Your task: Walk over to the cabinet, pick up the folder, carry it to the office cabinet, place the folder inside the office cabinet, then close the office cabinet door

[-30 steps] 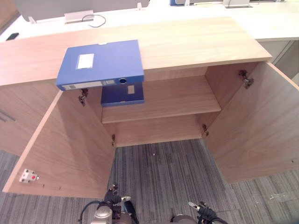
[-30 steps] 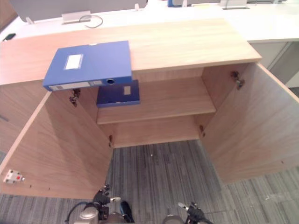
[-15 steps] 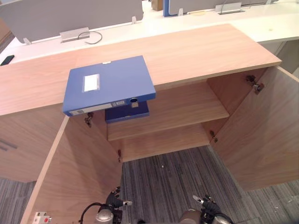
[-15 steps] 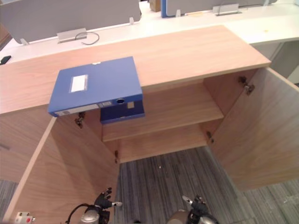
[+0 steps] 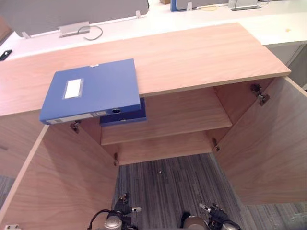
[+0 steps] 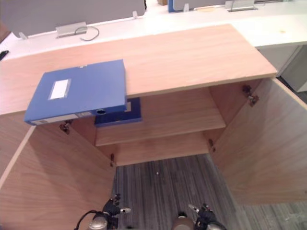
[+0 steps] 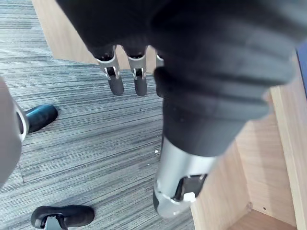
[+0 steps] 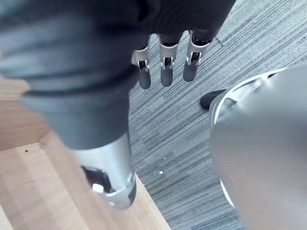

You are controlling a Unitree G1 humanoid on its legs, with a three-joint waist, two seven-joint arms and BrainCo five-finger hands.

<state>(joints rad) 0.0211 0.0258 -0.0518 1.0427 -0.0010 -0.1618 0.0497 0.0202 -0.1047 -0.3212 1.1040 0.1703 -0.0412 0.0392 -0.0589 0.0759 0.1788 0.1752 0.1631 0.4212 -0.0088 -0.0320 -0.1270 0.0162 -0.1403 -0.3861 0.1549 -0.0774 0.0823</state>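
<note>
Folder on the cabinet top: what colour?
The folder is blue; best in the left eye view.

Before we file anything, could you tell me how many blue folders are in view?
2. One folder lies on the cabinet top, overhanging its front edge; a darker folder lies on the shelf right beneath. Others could be hidden deeper inside.

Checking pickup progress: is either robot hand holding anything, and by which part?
Nothing is held. The left robot hand and right robot hand hang open over the carpet; the blue folder lies untouched on the cabinet top.
</note>
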